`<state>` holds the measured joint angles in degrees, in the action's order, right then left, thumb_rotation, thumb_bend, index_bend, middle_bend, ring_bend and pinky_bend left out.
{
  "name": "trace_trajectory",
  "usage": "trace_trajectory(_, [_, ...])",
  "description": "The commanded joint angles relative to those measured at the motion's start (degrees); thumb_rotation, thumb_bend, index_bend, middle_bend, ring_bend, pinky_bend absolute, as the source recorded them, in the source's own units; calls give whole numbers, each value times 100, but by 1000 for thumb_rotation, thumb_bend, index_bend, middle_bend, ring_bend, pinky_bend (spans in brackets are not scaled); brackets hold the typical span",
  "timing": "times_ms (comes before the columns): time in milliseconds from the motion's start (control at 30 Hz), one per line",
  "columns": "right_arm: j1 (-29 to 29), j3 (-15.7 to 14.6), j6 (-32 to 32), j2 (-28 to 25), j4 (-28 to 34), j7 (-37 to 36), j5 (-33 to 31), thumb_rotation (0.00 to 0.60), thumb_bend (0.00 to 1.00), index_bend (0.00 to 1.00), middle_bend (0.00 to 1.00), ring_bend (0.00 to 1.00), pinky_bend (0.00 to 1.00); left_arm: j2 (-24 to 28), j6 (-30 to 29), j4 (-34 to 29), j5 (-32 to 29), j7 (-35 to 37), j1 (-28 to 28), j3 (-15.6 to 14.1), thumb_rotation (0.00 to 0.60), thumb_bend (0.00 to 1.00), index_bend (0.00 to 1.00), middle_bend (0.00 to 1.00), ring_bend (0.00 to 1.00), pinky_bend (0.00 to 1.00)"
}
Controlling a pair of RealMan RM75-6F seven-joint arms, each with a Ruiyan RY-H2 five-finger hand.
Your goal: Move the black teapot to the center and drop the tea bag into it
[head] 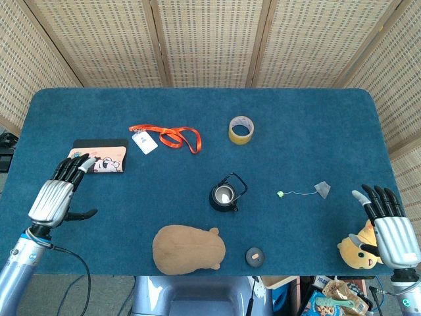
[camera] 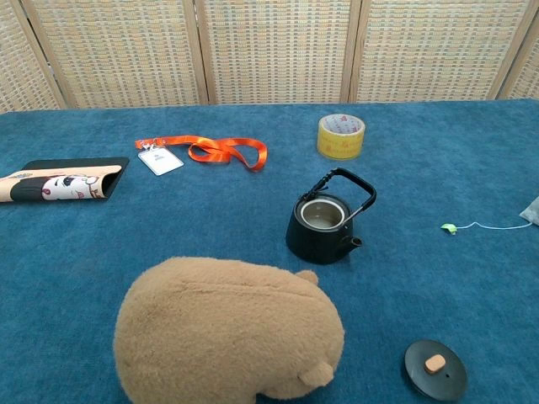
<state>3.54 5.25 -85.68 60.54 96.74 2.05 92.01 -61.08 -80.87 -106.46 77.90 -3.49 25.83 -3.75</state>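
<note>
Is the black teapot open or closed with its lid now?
Open. The teapot stands upright with its mouth uncovered, and its lid lies apart on the table, nearer the camera.

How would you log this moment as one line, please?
teapot: centre, lid off | tea bag: on cloth, untouched | left hand: open, empty | right hand: open, over yellow plush

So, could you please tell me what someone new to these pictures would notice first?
Probably the black teapot standing open in the middle of the blue table, with its lid lying apart near the front edge. Next comes the big brown plush that fills the chest view's foreground. The left robot hand and right robot hand sit at opposite edges, fingers spread, holding nothing, while the tea bag lies right of the teapot.
</note>
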Motion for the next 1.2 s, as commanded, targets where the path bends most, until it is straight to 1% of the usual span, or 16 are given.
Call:
trace_trajectory(33, [87,29,100,-5,28,27,-16,600,180,193,174,6,84,100,-168,-7,122,35,-247,-142,600,101,0,0,0,0])
trace_trajectory(133, [207,66,241,20,47,73,-66,600,180,196,179,14,95,129,-400,-9,276,41,-549,-287,600,102,0,0,0,0])
trace_trajectory(300, [337,93,360,71,42,110,-123,600,180,202,187,28,111,143,-678,-8,481,-85,-950,-411,600,102,0,0,0,0])
trace_trajectory(500, [564,114,566,125,21,30,-77,600,180,205,191,36,128,167,-724,-46,622,-74,-1208,-456,600,102,0,0,0,0])
trace_trajectory(567, [761,139,753,151,33,-35,19,600,181,205,191,41,136,218,-692,-95,695,-97,-1245,-451,600,102,0,0,0,0])
trace_trajectory(733, [1098,221,1099,191,49,-118,26,600,200,205,202,80,197,246,-658,-199,806,-205,-1311,-414,600,102,0,0,0,0])
trace_trajectory(933, [1449,298,1489,209,32,-210,-24,600,207,205,257,197,343,276,-495,-262,777,-235,-1337,-352,600,103,0,0,0,0])
trace_trajectory(1100, [1796,372,1918,244,-8,-279,-137,600,237,205,348,314,451,305,-437,-314,787,-301,-1374,-290,600,102,0,0,0,0])
trace_trajectory(1200, [2004,387,2212,262,-55,-332,-213,600,263,205,405,375,491,328,-437,-338,800,-321,-1396,-233,600,102,0,0,0,0])
